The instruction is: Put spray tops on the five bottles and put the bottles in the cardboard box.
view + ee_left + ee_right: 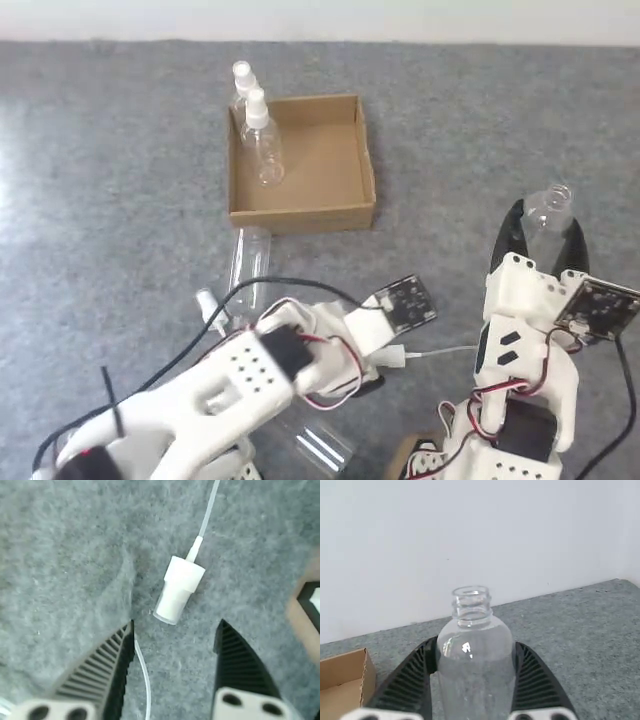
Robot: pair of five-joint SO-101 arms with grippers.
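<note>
My right gripper (547, 228) is shut on a clear uncapped bottle (550, 207), held upright at the right side of the table; its open neck (471, 600) rises between the black fingers (407, 680). My left gripper (176, 630) hangs open just above a white spray top (177, 592) lying on the grey mat, its thin dip tube (207, 510) pointing away. In the high view that spray top (397, 355) lies beside the left arm (250, 375). The cardboard box (352, 215) holds one capped bottle (263, 145); a second capped bottle (241, 82) stands at its far left corner.
An uncapped bottle (249, 260) lies in front of the box, with a loose spray top (210, 305) beside it. Another clear bottle (322, 447) lies near the arms' bases. A loose thin tube (144, 672) crosses the mat under my left gripper. A black cable (210, 330) loops over the left arm.
</note>
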